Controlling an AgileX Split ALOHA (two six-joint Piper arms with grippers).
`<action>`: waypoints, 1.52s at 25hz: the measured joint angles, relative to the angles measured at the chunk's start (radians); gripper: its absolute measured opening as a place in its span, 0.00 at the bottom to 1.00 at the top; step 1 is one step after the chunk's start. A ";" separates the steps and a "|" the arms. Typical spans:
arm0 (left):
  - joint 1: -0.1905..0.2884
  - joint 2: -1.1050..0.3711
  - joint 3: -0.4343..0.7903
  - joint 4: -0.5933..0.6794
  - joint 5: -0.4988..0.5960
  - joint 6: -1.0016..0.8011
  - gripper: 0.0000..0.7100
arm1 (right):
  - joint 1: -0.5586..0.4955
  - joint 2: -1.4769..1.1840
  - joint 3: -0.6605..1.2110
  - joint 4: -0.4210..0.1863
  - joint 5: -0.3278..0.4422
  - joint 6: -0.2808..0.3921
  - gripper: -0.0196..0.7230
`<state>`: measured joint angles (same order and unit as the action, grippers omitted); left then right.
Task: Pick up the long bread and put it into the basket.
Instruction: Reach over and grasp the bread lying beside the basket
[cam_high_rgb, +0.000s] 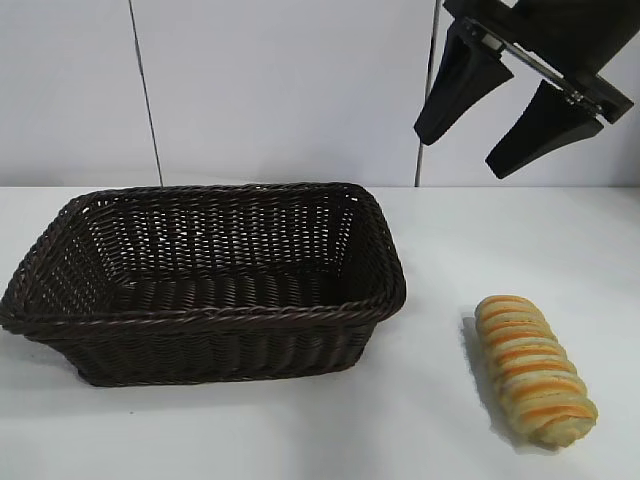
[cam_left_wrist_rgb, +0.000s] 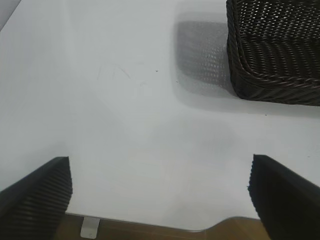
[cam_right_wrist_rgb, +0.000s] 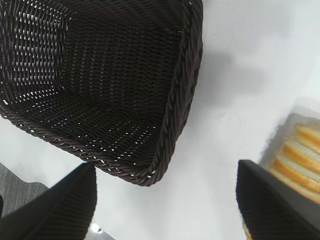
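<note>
The long bread (cam_high_rgb: 530, 368), ridged in pale tan and orange bands, lies on the white table at the front right, to the right of the basket (cam_high_rgb: 60, 262). The basket is dark brown wicker and empty, at the centre left. My right gripper (cam_high_rgb: 461, 155) hangs open and empty high at the upper right, above and behind the bread. In the right wrist view the basket's rim (cam_right_wrist_rgb: 184, 85) and the bread (cam_right_wrist_rgb: 297, 160) show between and beyond its fingers. My left gripper (cam_left_wrist_rgb: 160, 167) is open and empty over bare table, out of the exterior view, with a basket corner (cam_left_wrist_rgb: 275, 80) beyond it.
The white table (cam_high_rgb: 440, 420) spreads around the basket and the bread. The table's edge (cam_left_wrist_rgb: 150, 227) shows close under the left gripper. A pale wall with vertical seams stands behind the table.
</note>
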<state>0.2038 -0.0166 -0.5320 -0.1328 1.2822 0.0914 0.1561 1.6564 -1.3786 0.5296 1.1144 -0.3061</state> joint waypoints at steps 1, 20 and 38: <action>0.000 0.000 0.000 0.000 0.000 0.000 0.98 | 0.000 -0.003 -0.034 -0.007 0.026 0.016 0.75; 0.000 0.000 0.000 0.000 0.000 0.000 0.98 | 0.000 -0.108 -0.195 -0.447 0.128 0.332 0.75; 0.000 0.000 0.000 0.000 0.000 0.000 0.98 | 0.000 -0.010 0.302 -0.441 -0.172 0.359 0.75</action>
<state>0.2038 -0.0166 -0.5320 -0.1328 1.2822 0.0914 0.1561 1.6462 -1.0767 0.0885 0.9425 0.0528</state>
